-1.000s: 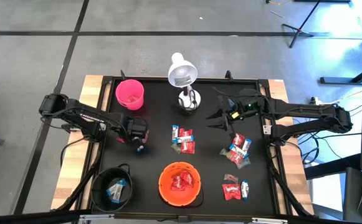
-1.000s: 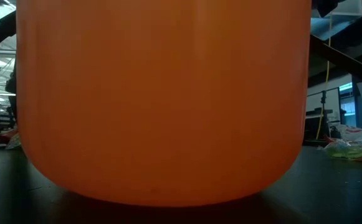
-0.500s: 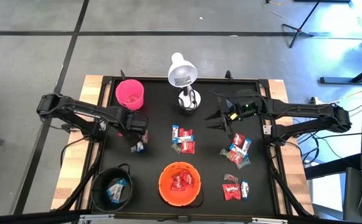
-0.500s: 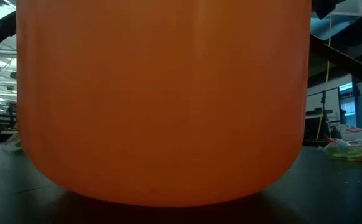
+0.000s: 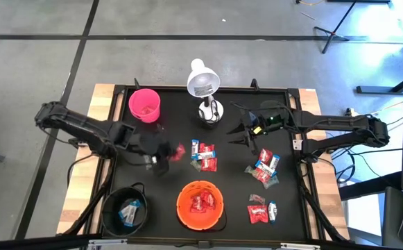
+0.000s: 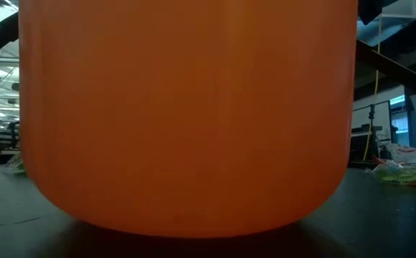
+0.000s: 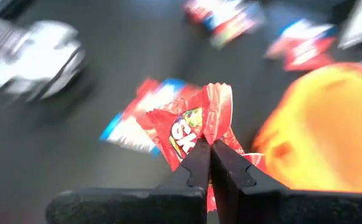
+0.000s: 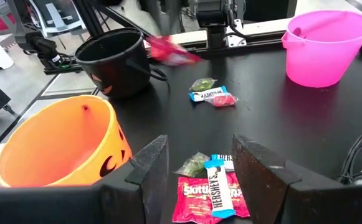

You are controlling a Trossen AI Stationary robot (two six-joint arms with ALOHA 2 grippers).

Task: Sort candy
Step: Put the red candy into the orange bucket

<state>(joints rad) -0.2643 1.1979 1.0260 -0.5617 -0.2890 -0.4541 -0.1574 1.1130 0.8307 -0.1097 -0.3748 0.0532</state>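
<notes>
The left claw [image 7: 209,149] is pinched tight on a red candy [image 7: 190,127], holding it up over the black tabletop [image 5: 173,118] between the pink cup [image 5: 144,104] and the orange bowl [image 5: 200,204]. The right claw [image 8: 196,165] sits wide open with nothing in it, hovering near the lamp [image 5: 202,85]. More sweets lie in little piles [image 5: 203,155] on the tabletop, and a few are already in the black bowl [image 5: 125,210].

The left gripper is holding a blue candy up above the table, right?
Not quite. The candy in the left gripper is red, not blue; the left wrist view shows a red wrapper pinched between the shut fingers. The rest holds: the high view shows it held above the black table.
</notes>
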